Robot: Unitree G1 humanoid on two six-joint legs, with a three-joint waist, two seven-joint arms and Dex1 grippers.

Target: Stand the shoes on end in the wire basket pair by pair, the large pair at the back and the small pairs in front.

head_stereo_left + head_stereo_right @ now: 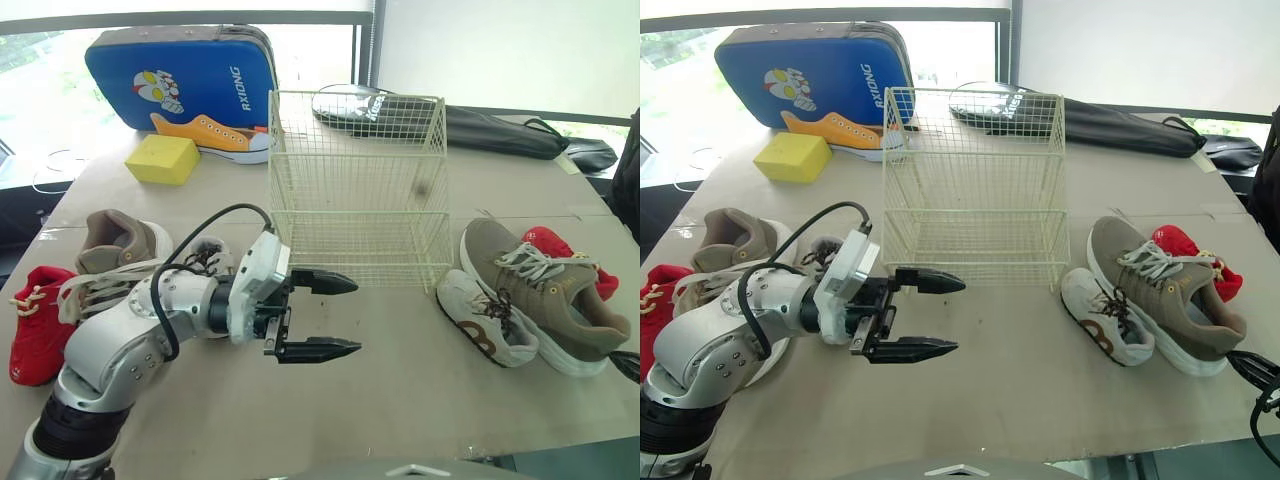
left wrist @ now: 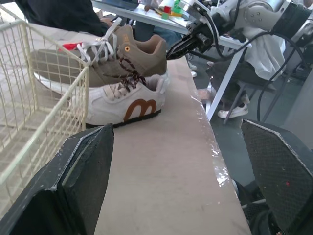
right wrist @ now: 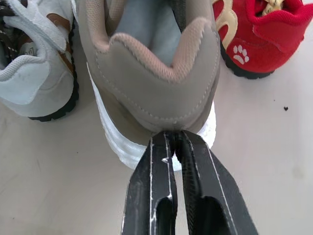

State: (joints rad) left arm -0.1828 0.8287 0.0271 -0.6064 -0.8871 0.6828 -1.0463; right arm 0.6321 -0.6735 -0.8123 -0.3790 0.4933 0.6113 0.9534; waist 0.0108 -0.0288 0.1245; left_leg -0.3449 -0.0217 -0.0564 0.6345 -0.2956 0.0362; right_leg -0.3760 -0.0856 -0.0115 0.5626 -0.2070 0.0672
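Mid-table: cream wire basket (image 1: pixel 356 190), empty, open at top. To R of it, flat on soles: large taupe suede trainer w/ white sole (image 1: pixel 540 290), small white trainer w/ brown logo (image 1: pixel 485 325) touching its near side, small red fabric shoe (image 1: pixel 565 250) just behind. Mates to L, well apart: second taupe trainer (image 1: pixel 115 245), second red shoe (image 1: pixel 35 320).

L gripper (image 1: pixel 350 316) spread wide, empty, hovering just in front of basket. R gripper (image 3: pixel 173 137) pressed together, pinching nothing, tips right at taupe heel.

Prob light. Uppers soft, padded collar squashy, sole stiff. Best hold: heel counter, one finger inside, then tip toe-down. Loose laces could snag on wire.

R shoes near front-R edge of tan tabletop (image 1: pixel 400 400), so draw inward, never outward. Bare surface in front of basket. Blue padded case (image 1: pixel 180 85) and yellow block (image 1: pixel 162 158) at rear, off the path. Entry from above only.
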